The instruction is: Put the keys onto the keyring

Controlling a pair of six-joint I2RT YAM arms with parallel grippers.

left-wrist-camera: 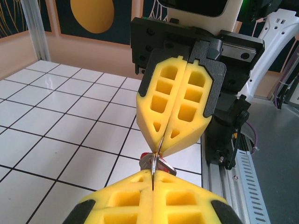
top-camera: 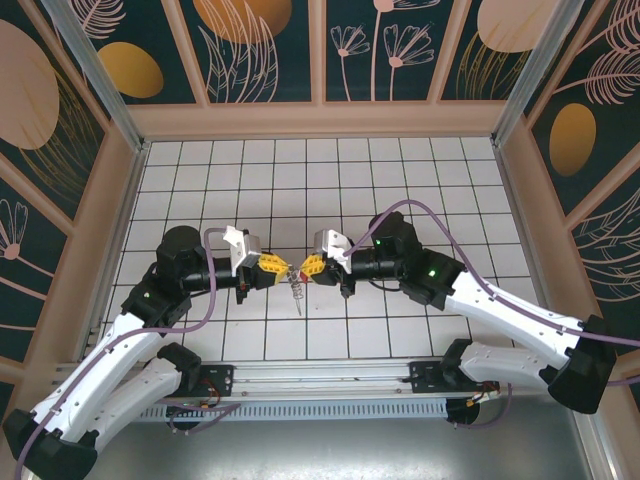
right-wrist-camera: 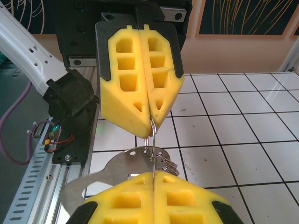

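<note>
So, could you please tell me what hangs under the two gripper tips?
Silvery keys dangle from a thin ring pinched by the shut left gripper and right gripper; its gripped parts are covered by yellow pads.

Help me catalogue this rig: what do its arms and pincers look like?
The left arm and right arm have white shells with black joints and green indicator lights; purple cables loop along each. The left pincer and right pincer have yellow, waffle-holed, wedge-shaped fingers on black mounts.
</note>
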